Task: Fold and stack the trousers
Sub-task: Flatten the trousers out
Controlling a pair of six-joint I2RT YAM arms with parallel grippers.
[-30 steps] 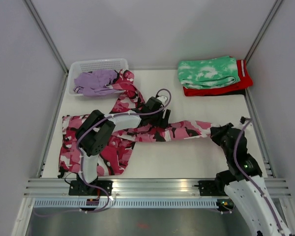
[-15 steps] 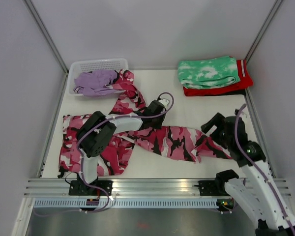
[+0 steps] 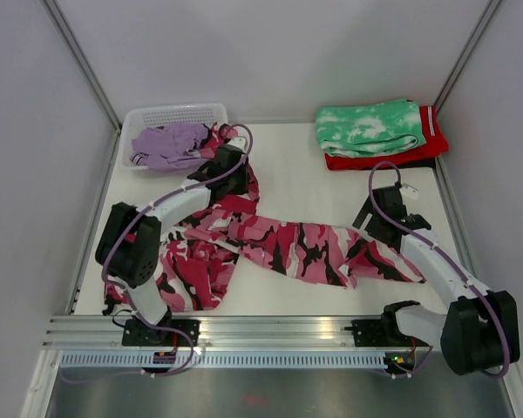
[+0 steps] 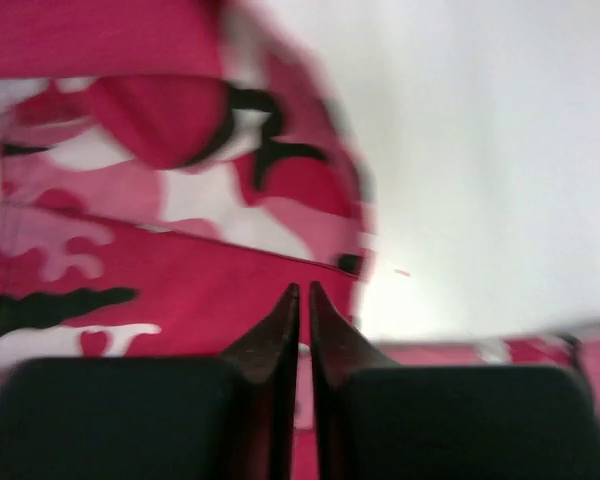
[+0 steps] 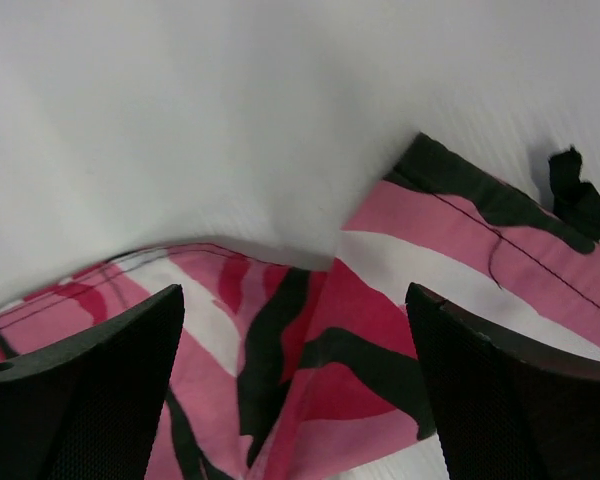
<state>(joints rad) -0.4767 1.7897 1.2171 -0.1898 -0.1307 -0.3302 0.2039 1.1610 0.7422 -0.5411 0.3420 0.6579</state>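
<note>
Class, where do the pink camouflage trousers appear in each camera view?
Top external: the pink, white and black camouflage fabric trousers sprawl from the left side across the centre.
Left wrist: they fill the left half.
Right wrist: they lie across the bottom.
Shared landmark: the white tabletop.

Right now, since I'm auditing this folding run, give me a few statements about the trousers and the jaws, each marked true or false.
1. The lilac trousers lie in the white basket. True.
2. The left jaws are shut, over the camouflage trousers. True.
3. The right jaws are shut on the camouflage trousers. False: they stand open over one leg's end.
4. The green tie-dye garment lies under the red garment. False: it lies on top.
</note>
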